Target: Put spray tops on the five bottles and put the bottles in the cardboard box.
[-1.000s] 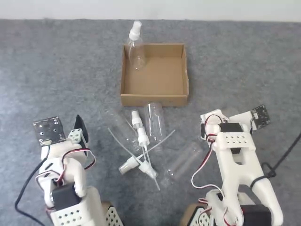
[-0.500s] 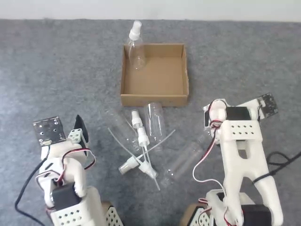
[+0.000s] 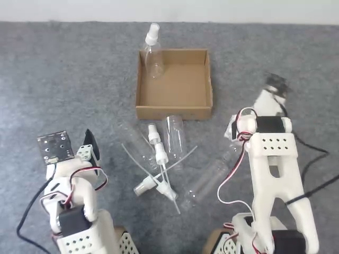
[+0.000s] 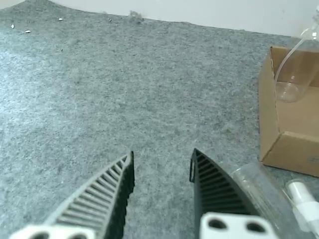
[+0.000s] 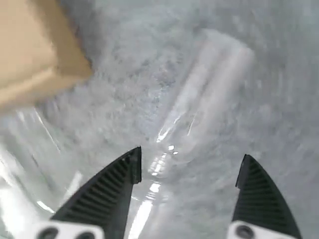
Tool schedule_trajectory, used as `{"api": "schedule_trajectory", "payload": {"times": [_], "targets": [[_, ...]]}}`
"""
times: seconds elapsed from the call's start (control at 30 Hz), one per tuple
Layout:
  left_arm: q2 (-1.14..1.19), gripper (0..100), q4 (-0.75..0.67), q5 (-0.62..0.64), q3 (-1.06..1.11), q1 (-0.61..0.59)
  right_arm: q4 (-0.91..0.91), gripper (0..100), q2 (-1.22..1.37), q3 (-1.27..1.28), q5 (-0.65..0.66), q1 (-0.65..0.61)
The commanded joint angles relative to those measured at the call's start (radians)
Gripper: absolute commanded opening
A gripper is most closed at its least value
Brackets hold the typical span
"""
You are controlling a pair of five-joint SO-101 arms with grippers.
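The cardboard box [image 3: 174, 83] sits at the back centre, with one capped bottle [image 3: 152, 50] leaning in its back left corner. Several clear uncapped bottles lie in front of it, among them one [image 3: 174, 135] near the box wall and one [image 3: 209, 182] by the right arm. Loose spray tops [image 3: 157, 143] with long tubes lie between them. My right gripper [image 5: 190, 159] is open, its jaws straddling the air just above a lying clear bottle [image 5: 204, 99] near the box corner [image 5: 35, 55]. My left gripper [image 4: 162, 159] is open over bare carpet, left of a bottle [image 4: 259, 184].
Grey carpet covers the table. The right arm [image 3: 270, 153] stands right of the bottle pile, the left arm [image 3: 74, 180] at the front left. Open carpet lies left and right of the box.
The right arm has risen and its wrist has rolled, swinging its camera from the right side to the far side. The left arm, bottles and tops have not moved.
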Motion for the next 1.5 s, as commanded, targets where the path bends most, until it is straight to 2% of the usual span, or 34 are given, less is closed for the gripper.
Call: {"api": "schedule_trajectory", "payload": {"times": [0.0,0.13,0.7,1.23,1.47], "targets": [[-0.008,17,0.002,0.002,-0.013,-0.003,-0.018,26.7,-0.054,-0.028,0.167,0.008],[-0.008,17,0.002,0.002,-0.013,-0.003,-0.018,27.0,-0.054,-0.029,0.259,0.004],[-0.008,17,0.002,0.002,-0.013,-0.003,-0.008,27.1,-0.044,-0.023,1.169,0.013],[-0.008,17,0.002,0.002,-0.013,-0.003,-0.008,27.1,-0.042,0.066,1.626,0.012],[-0.008,17,0.002,0.002,-0.013,-0.003,-0.016,27.1,0.038,0.060,1.732,0.015]]}}
